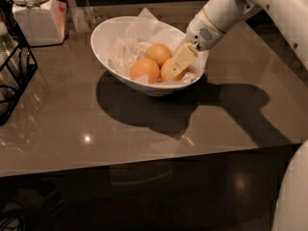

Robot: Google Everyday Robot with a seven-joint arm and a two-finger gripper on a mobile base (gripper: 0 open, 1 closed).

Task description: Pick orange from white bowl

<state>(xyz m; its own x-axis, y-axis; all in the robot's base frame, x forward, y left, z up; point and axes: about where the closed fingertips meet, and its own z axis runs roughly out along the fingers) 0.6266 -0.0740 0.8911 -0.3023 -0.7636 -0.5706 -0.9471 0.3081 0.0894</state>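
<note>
The white bowl stands on the brown table, lined with crumpled white paper. Three oranges lie in it: one at the front left, one at the back and one at the right. My gripper reaches into the bowl from the upper right. Its cream tip lies right against the right orange and hides part of it. My white arm runs up to the top right corner.
A white lidded jar stands at the back left of the table. A black wire rack stands at the left edge. The table's front edge runs across the lower part of the view. My white body fills the bottom right.
</note>
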